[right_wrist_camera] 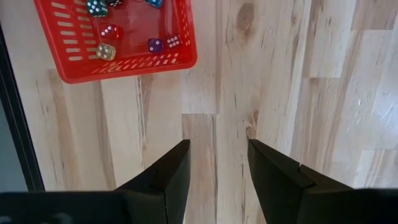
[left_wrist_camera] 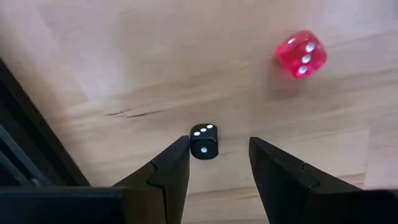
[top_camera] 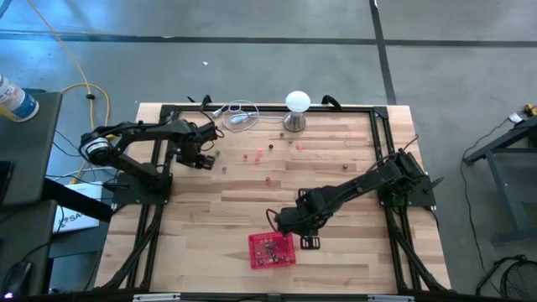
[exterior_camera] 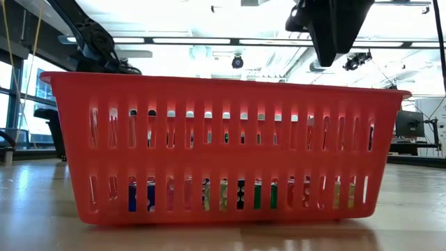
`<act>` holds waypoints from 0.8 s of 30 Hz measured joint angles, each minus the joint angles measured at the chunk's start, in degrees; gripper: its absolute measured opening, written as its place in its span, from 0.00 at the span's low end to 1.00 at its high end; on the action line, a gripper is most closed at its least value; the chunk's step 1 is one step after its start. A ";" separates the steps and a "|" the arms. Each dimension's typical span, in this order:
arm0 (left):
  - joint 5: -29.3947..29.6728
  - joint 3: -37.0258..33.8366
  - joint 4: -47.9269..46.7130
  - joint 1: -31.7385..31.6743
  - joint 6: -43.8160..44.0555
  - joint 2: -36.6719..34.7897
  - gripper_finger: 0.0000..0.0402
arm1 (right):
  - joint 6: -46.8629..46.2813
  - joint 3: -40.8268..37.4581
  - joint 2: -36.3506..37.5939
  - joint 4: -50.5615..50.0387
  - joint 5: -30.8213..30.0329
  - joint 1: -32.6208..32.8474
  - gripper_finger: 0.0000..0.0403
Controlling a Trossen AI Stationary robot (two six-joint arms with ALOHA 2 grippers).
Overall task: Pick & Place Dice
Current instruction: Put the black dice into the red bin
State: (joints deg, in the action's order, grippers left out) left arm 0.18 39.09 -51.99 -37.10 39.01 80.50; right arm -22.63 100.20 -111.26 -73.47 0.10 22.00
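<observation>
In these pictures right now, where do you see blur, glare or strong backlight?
Left wrist view: the black die is sharp, the red die slightly soft. Low view: bright ceiling lights backlight the red basket, and the tabletop shows glare. High view: even light, dice only tiny specks. Right wrist view: sharp, no glare on the wood.

The pale wood-plank worktop (top_camera: 210, 210) fills the middle of the overhead frame. Near its lower centre sits a red mesh basket (top_camera: 271, 250). Loose dice (top_camera: 259, 154) lie scattered across the upper middle. At the upper edge stand a white ball-topped stand (top_camera: 297, 111) and, to its left, a clear looped object (top_camera: 238, 115).
</observation>
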 joint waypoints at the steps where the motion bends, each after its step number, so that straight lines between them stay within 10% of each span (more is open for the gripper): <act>1: 0.08 0.00 -0.02 0.41 0.00 0.37 0.39 | 0.02 0.00 0.00 0.02 0.00 -0.04 0.37; 16: 2.13 0.17 0.49 2.25 -1.47 2.66 0.39 | 0.01 0.00 0.02 0.17 0.04 0.13 0.37; 24: 1.89 0.11 1.52 2.53 -1.50 2.70 0.21 | 0.00 0.00 0.02 0.00 0.04 0.13 0.37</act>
State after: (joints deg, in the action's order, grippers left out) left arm 2.07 39.20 -50.46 -34.57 37.52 83.20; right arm -22.63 100.20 -111.24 -73.47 0.14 22.13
